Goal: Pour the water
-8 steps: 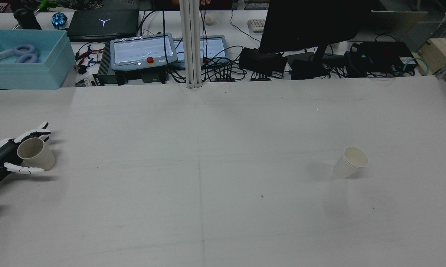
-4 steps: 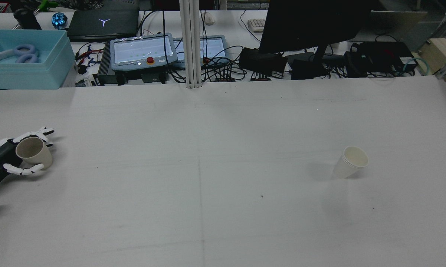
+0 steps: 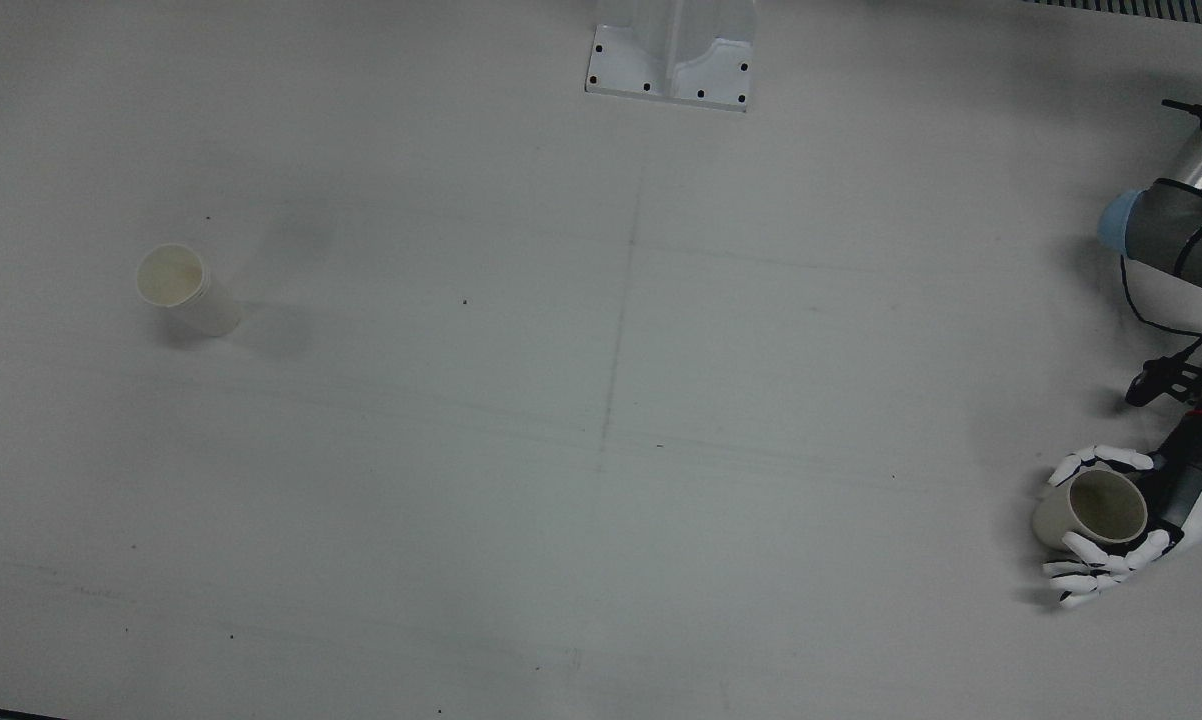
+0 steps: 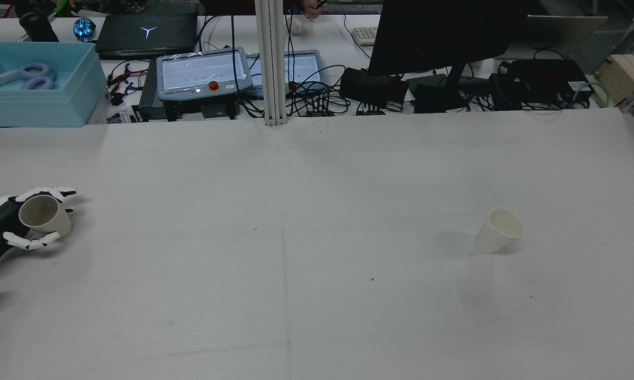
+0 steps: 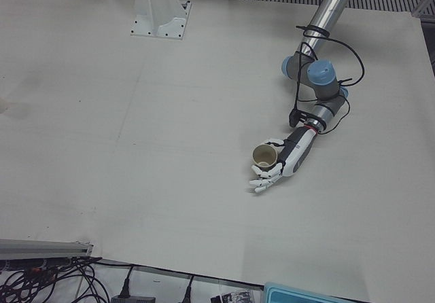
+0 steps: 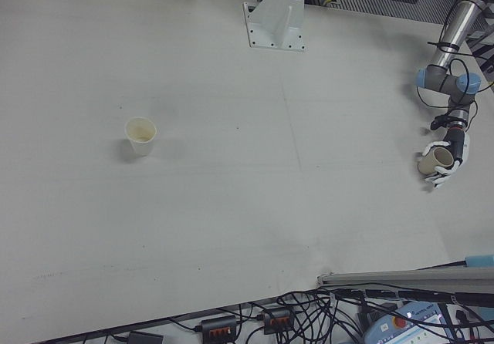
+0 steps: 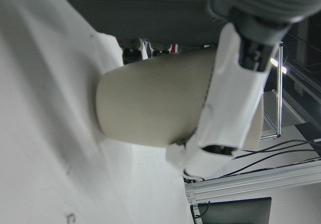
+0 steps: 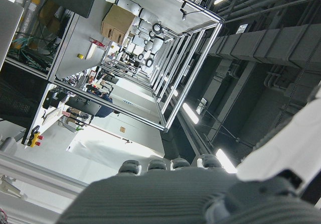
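Note:
A beige cup (image 4: 45, 216) sits at the table's far left edge in the rear view, its base on or just above the surface. My left hand (image 4: 3, 221) wraps it from the side, fingers curled on both sides of its wall. The front view shows the cup (image 3: 1086, 510) in the hand (image 3: 1161, 515). In the left hand view a white finger (image 7: 230, 103) lies across the cup (image 7: 150, 103). A white paper cup (image 4: 499, 231) stands upright far to the right. The right hand view shows the grey palm and a white finger of my right hand (image 8: 165, 194), aimed at the ceiling.
The white tabletop (image 4: 296, 237) lies bare between the two cups. Behind its back edge are a blue bin (image 4: 37, 84), teach pendants (image 4: 203, 71), cables and a monitor (image 4: 443, 37). A post (image 4: 271, 63) stands at the back middle.
My left hand's fingers have closed in around the beige cup. Hand and cup have shifted slightly left and back. The white cup has not moved.

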Controlling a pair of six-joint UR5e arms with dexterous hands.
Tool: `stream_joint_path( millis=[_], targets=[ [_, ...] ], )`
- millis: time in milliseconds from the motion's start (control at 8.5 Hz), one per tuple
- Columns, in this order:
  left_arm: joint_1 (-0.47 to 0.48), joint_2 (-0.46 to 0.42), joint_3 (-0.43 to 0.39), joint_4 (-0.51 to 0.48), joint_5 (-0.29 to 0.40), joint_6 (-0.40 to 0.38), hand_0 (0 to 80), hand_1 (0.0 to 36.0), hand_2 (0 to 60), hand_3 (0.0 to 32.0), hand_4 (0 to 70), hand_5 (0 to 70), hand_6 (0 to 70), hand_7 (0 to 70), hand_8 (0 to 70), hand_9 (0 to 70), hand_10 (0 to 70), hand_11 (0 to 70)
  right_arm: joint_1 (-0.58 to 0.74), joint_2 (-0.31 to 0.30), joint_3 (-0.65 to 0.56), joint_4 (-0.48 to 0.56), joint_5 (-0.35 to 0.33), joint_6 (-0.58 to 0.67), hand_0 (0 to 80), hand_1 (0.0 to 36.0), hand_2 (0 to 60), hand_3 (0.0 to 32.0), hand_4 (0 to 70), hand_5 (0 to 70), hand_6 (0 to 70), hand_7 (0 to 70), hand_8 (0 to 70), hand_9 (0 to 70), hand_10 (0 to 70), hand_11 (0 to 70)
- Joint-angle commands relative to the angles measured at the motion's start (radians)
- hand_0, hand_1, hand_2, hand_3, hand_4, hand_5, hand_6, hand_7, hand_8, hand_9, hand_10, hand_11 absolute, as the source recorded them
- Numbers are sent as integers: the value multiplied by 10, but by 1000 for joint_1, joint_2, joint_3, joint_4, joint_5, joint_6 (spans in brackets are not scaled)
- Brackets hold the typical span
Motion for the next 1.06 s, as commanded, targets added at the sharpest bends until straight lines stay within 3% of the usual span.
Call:
stream_joint_path(
  millis=[0,353,471,588,706,941],
  targets=[
    [-3,4,-52,72,1,-103,797,360,600,0,253,700,166,248,116,151,151,256,0,27,3,-1,-2,-3,320,69,137,18,29,0,10,3,0,0,4,12],
    [-4,-6,-125,172,2,-165,764,360,600,0,259,700,181,264,131,172,163,273,-79,29,-11,-10,11,-12,393,93,155,0,78,9,41,57,0,0,0,7],
    [-27,-5,-153,198,4,-173,766,360,600,0,260,700,181,265,130,169,164,275,-85,26,-8,-10,11,-44,392,91,162,0,92,50,67,117,7,20,18,33],
    [-50,-5,-161,203,8,-173,764,360,600,0,263,700,184,267,133,173,166,277,-96,20,-8,-7,14,-49,440,124,216,0,115,223,126,247,84,143,78,123],
    [-62,-5,-172,212,11,-173,773,360,600,0,265,700,185,270,133,175,163,274,-124,-6,-2,-3,14,-46,461,150,289,0,137,367,165,319,177,286,179,271],
    [-62,-5,-175,226,12,-176,770,360,600,0,264,700,185,269,134,177,163,273,-163,-63,17,51,12,-47,446,103,227,0,158,381,238,364,278,416,311,451]
  ],
)
